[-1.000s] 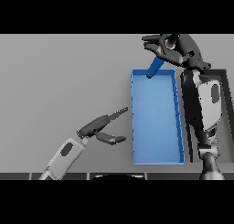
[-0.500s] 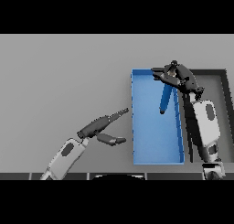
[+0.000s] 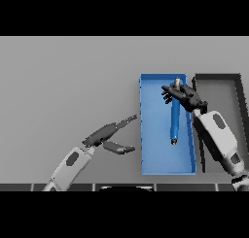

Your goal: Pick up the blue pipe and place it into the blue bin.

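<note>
The blue pipe (image 3: 174,120) is held lengthwise inside the blue bin (image 3: 154,149), along its right half, with a grey end pointing to the far rim. My right hand (image 3: 186,99) is over the pipe's far part, its thumb and fingers still closed round it. My left hand (image 3: 108,134) hovers open over the table just left of the bin, fingers straight and pointing toward the bin's left wall, thumb apart below.
A dark grey bin (image 3: 239,86) stands right beside the blue bin on its right; my right forearm crosses its near left part. The grey table (image 3: 68,81) stretches out to the left and far side.
The right hand has come down from above the bin's far rim into the bin. The pipe, held slanted then upright, is now held nearly flat in the bin. The left hand has barely moved.
</note>
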Robot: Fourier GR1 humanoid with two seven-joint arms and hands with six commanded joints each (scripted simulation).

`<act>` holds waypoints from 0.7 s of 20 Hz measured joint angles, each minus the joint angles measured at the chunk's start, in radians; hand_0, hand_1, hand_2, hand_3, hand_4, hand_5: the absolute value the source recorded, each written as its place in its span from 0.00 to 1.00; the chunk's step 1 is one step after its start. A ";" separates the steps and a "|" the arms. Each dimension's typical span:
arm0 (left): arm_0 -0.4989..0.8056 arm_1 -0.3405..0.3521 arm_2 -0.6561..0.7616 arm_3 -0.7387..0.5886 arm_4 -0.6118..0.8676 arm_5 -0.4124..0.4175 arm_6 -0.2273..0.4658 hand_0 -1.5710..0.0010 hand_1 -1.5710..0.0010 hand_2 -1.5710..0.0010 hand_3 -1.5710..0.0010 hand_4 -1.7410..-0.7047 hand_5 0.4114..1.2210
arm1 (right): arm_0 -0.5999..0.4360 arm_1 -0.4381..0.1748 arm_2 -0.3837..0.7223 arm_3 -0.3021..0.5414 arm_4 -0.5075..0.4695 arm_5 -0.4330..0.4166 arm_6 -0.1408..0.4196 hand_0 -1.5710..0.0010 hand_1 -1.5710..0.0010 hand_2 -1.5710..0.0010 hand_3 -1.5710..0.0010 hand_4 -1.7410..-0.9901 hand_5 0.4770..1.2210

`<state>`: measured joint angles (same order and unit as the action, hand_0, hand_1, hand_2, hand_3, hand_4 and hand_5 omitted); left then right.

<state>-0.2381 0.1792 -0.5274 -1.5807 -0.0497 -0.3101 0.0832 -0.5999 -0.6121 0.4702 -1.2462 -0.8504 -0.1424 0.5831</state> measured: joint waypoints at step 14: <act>0.011 -0.010 -0.006 -0.009 0.007 0.006 0.020 1.00 1.00 1.00 1.00 0.80 0.06 | -0.074 -0.096 0.281 0.056 0.084 0.058 -0.016 0.99 0.99 0.99 0.99 0.83 0.29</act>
<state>-0.2273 0.1694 -0.5337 -1.5901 -0.0423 -0.3042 0.1035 -0.6734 -0.7080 0.7508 -1.1898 -0.7663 -0.0842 0.5671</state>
